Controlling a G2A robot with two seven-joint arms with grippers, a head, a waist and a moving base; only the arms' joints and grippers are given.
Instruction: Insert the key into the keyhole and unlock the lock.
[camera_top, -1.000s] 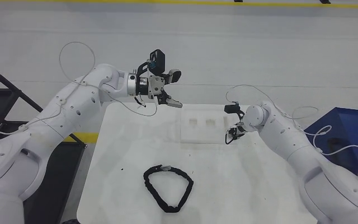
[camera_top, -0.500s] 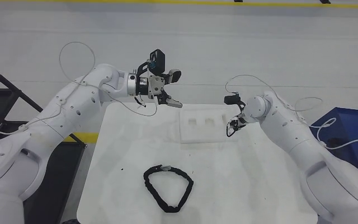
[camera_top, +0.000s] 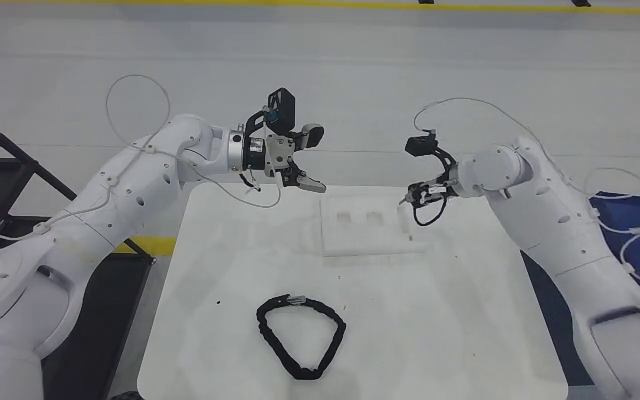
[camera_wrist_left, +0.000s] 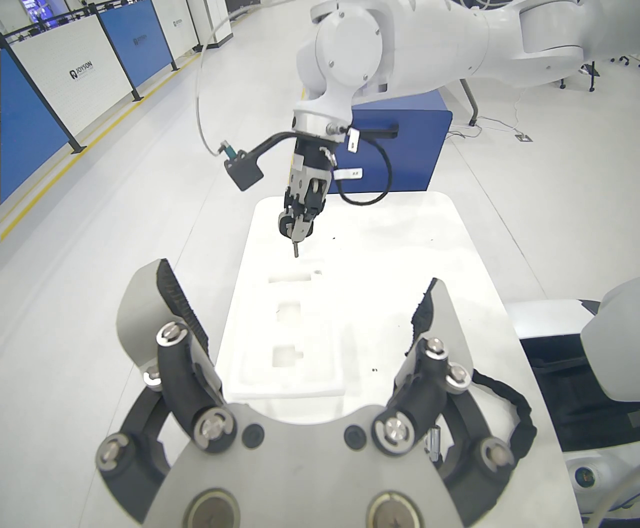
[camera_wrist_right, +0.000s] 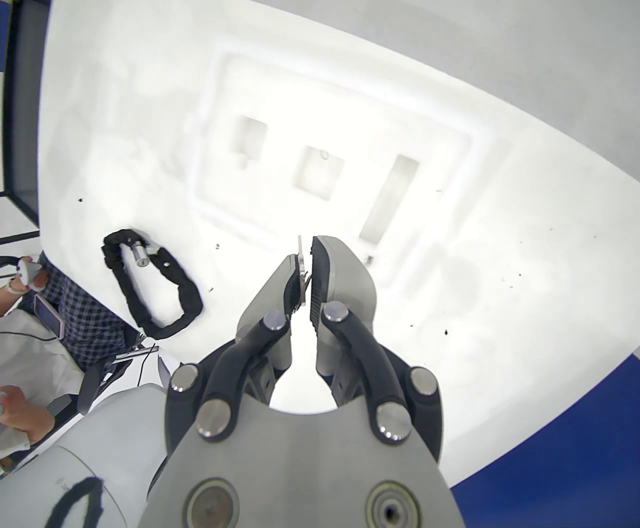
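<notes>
Key (camera_wrist_right: 300, 248) inside right gripper (camera_wrist_right: 306, 253)

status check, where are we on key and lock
Right gripper shut on key, above foam tray. Left gripper open, empty, at far table corner. Chain lock lying on table, apart from both. Nothing over lock.

Right gripper (camera_top: 407, 198), with the key (camera_wrist_right: 301, 262) pinched in its jaws, rises from low beside the right edge of the foam tray (camera_top: 345, 243). It now hangs over the tray's far right corner. The wrist turns, so the gripper points more across the tray. The right arm's elbow swings outward, away from the tray, and its cable loop (camera_top: 470, 103) lifts with it.
</notes>
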